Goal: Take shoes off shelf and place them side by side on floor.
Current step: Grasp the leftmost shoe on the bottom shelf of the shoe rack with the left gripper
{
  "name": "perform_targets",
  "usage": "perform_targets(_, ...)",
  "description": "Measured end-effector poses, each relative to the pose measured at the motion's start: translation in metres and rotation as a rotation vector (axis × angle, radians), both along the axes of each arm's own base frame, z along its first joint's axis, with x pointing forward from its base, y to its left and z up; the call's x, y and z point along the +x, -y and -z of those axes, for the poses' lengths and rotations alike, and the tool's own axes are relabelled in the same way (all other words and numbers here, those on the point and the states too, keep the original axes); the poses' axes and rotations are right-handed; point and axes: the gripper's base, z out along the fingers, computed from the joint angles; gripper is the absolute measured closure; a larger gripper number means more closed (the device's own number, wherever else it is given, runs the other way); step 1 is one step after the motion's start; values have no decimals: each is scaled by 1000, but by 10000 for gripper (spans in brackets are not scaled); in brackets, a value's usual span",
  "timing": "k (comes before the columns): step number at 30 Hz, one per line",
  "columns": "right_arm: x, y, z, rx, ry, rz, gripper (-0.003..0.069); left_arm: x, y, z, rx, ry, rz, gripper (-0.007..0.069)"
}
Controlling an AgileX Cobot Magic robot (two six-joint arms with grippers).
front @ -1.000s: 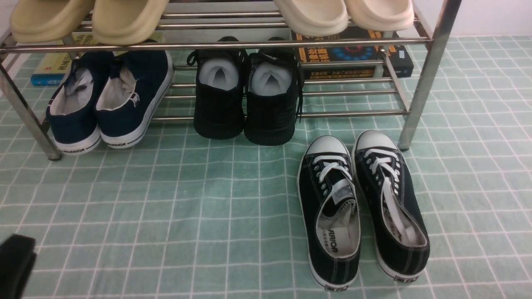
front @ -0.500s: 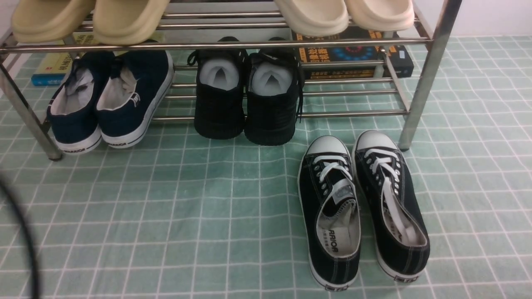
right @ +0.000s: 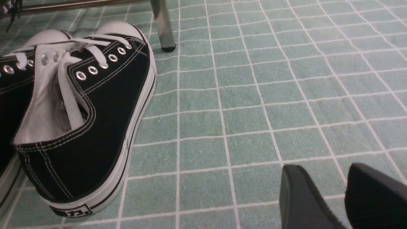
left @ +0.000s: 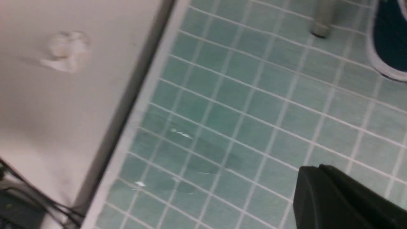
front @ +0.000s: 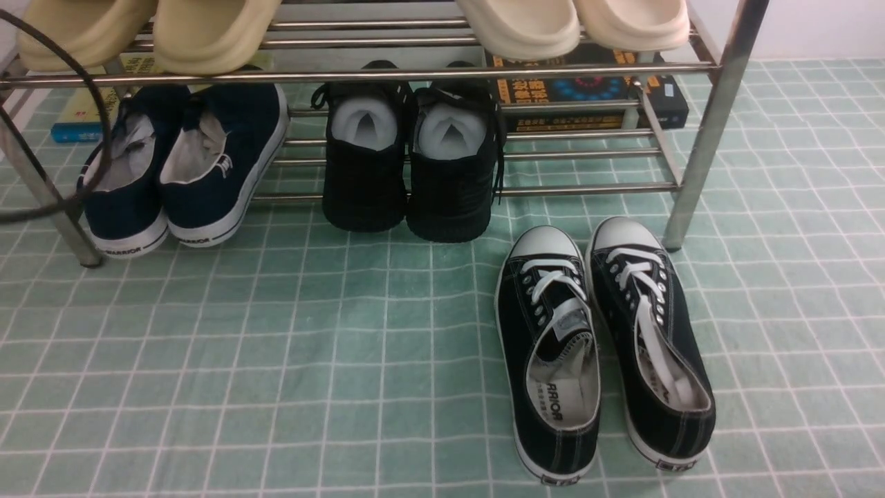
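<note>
The shoes, a navy-blue slip-on pair [front: 173,173], rest heels outward on the left of the lower tier of the silver shelf [front: 415,72]. One white-soled navy shoe [left: 389,41] shows at the edge of the left wrist view, past a shelf leg [left: 321,19]. My left gripper [left: 314,168] hangs shut and empty over the floor [front: 311,360], apart from that shoe. My right gripper [right: 324,170] is open and empty over the floor, beside the black lace-up sneakers. Neither gripper shows in the front view.
Black lace-up sneakers [front: 601,346] lie on the floor at the right. All-black shoes stuffed with white paper [front: 408,166] sit mid-shelf. Beige slippers [front: 207,34] fill the top tier, with books [front: 588,90] behind. A black cable [front: 97,104] loops across the shelf's left end.
A black part of the left arm has left the lower left corner of the front view. Its cable has swung up across the shelf's left end. The left jaws have closed.
</note>
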Motion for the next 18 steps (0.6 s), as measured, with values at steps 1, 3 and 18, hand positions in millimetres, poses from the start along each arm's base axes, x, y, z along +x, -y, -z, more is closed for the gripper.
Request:
perform_targets(1,0,0,0,0,0,0,422,1,-2,0,5,-14,-13,624)
perform_targets(3,0,0,0,0,0,0,422,5,-6,6,-9,-59,-41,624)
perform_targets(18,0,0,0,0,0,0,422,72,-32,46,-371,154,57,597)
